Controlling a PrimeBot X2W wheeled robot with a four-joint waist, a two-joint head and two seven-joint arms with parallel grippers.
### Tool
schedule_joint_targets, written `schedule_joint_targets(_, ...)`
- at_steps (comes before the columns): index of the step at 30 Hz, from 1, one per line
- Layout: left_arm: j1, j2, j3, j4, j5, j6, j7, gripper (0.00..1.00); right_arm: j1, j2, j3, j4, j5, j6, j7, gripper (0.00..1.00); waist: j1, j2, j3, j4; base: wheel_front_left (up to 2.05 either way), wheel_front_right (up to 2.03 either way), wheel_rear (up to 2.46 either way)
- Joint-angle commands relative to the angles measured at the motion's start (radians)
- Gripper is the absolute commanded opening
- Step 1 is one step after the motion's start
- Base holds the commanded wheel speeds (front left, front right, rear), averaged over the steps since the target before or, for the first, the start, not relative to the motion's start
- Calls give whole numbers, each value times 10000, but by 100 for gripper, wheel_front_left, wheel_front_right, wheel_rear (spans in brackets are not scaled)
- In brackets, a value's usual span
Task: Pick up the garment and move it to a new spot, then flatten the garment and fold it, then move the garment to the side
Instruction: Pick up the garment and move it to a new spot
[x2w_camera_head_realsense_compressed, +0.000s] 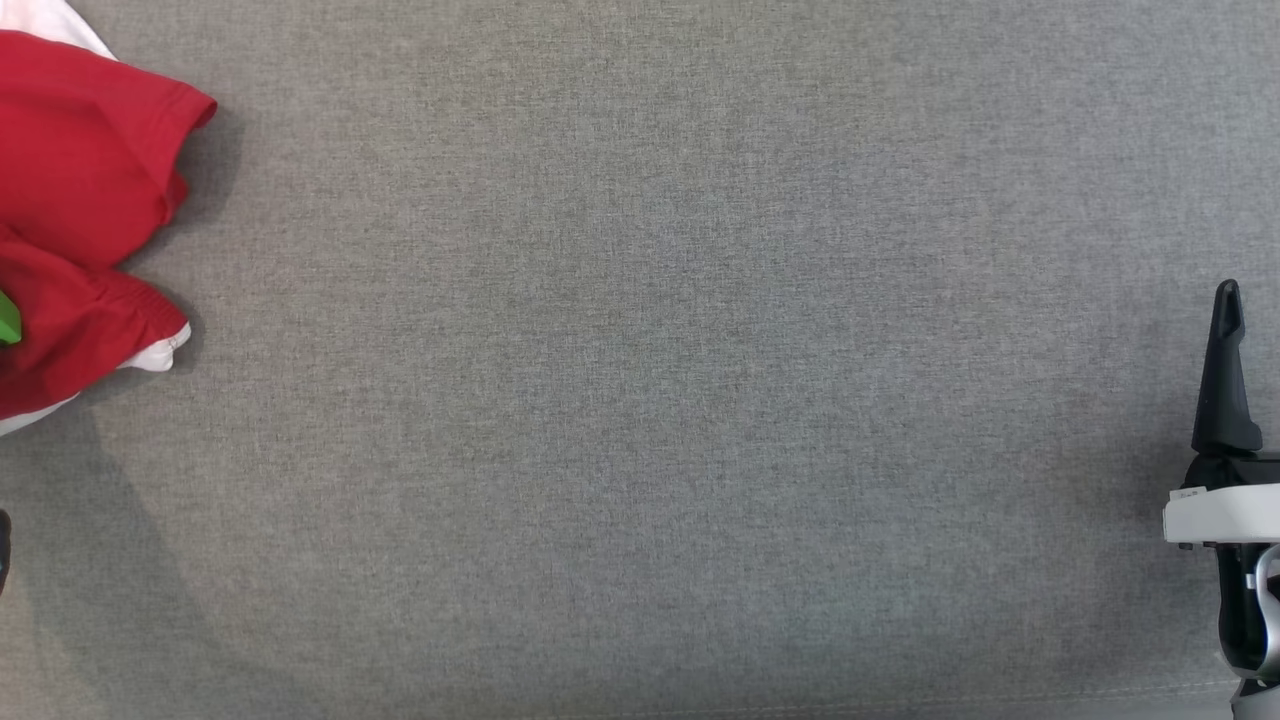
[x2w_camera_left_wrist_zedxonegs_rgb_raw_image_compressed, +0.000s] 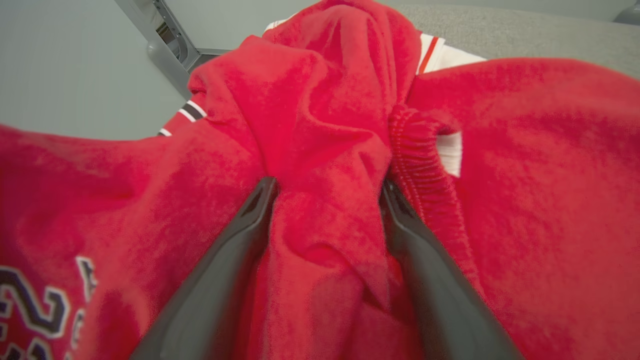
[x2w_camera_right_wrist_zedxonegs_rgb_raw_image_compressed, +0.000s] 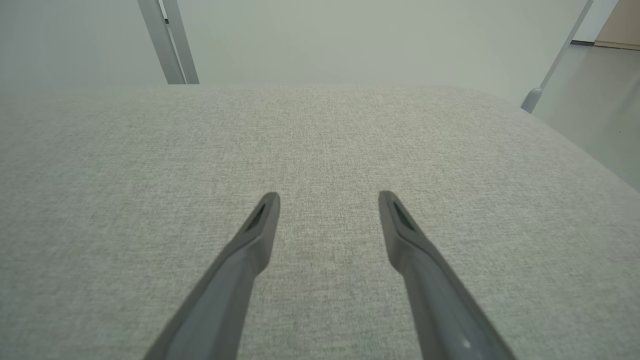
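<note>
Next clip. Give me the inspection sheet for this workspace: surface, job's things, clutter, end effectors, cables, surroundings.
surface: grey cloth-covered table, flat and even.
job's things: red garment, bunched up at the table's left side; white trim and printed numbers show on it.
clutter: nothing seen, apart from a small green bit at the garment's edge, too cut off to identify.
end effectors: left end effector open, with a fold of the garment between its fingers; right end effector open over the table, holding nothing.
cables: nothing seen.
surroundings: grey metal posts beyond the table's far edge, against a pale background.
</note>
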Motion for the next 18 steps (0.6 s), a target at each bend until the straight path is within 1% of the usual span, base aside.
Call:
schedule_joint_targets(1,-96,51,-35,139,0,-64,-76,0,-92,8,20,57,28,-3,-57,100,-1,0,-37,-3,0,0,0)
schedule_joint_targets(4,-183,29,-102,245,45,-102,-357,0,-89,12,37,128,34,-3,-78,100,-1,0,-131,28,0,0,0)
schedule_joint_targets(10,-403,82,-218,162,211,-48,-1454,0,-43,10,164,329,104,-1,-96,100,-1,0,-541,181,0,0,0)
schedule_joint_targets(13,-577,99,-326,-30,302,-123,-1899,0,-23,61,276,446,137,-3,-117,100,-1,0,-850,270,0,0,0)
schedule_joint_targets(18,-859,131,-559,-625,473,-106,-2380,0,67,205,425,693,131,-1,-125,100,-1,0,-1458,353,0,0,0)
